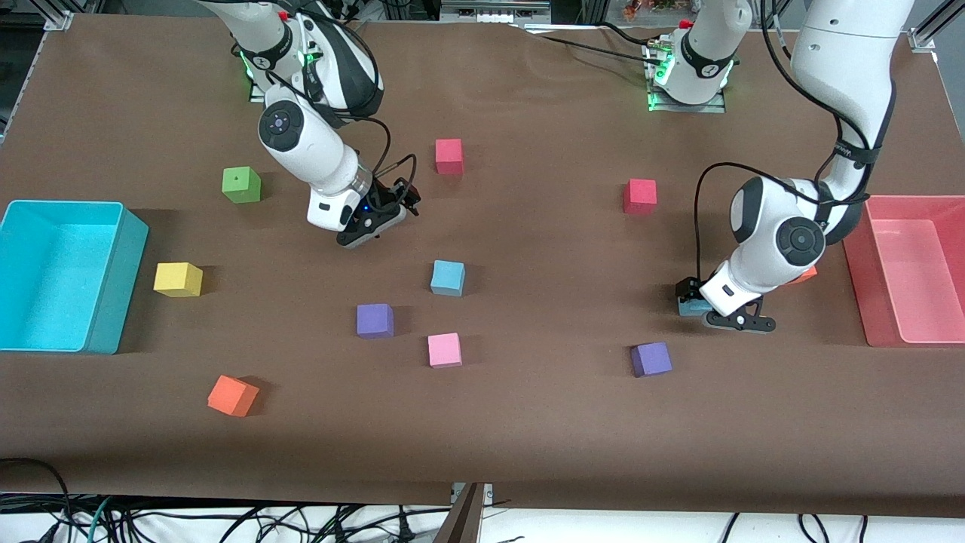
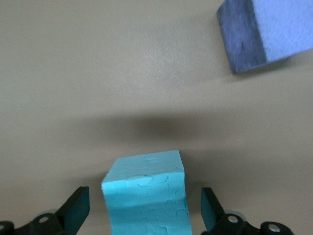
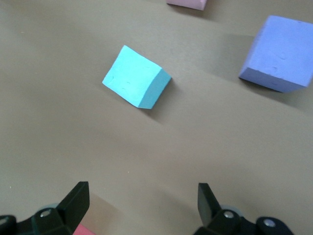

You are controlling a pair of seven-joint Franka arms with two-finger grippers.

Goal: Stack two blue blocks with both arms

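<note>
Left end effector (image 2: pixel 144 215) released, straddling a blue block (image 2: pixel 145 196): hard, painted wood, best pinched mid-sides. Right end effector (image 3: pixel 142 208) released, short of the other block (image 3: pixel 137 77).

The right gripper (image 3: pixel 139 205) hangs over bare brown bench (image 3: pixel 58 122), its fingers (image 3: pixel 78 198) spread wide with nothing between them. A blue block (image 3: pixel 136 77) lies ahead of it — a purple block (image 3: pixel 279 54) well apart, a pink block (image 3: pixel 188 3) at the picture's edge.
</note>
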